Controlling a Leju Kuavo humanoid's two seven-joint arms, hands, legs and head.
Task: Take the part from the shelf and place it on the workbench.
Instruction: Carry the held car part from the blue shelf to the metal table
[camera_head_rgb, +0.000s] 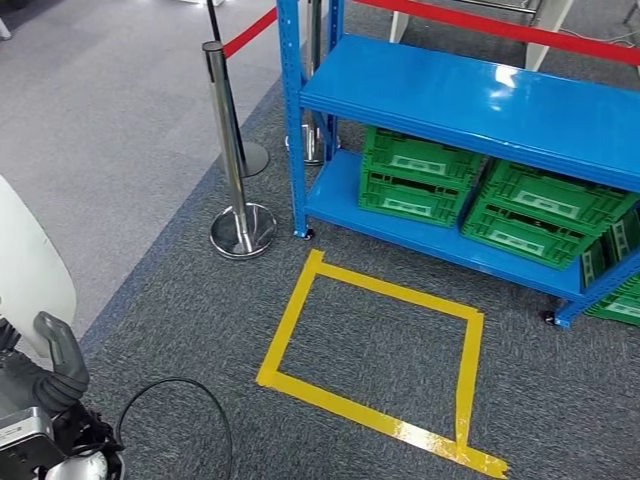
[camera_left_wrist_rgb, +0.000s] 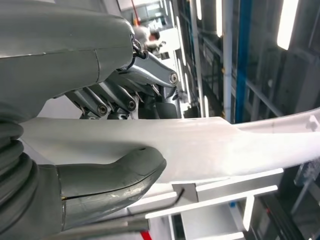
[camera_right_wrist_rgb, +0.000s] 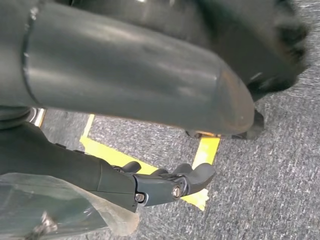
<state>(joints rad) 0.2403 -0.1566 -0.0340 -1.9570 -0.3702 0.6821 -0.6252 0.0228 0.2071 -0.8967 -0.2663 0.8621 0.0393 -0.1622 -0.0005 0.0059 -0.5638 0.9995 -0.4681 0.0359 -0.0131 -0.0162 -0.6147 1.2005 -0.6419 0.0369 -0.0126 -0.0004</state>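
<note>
white part in left hand, carpet beside blue shelf

shelf: bright blue | crates: green, pale labels | floor tape: yellow rectangle outline | carpet: dark grey speckled, lighter grey band at left | posts: chrome, red belt | cable: black | part: white | left hand: grey

Crates are set on the shelf's lower level; taped floor square lies before it, stanchions to its left.
</note>
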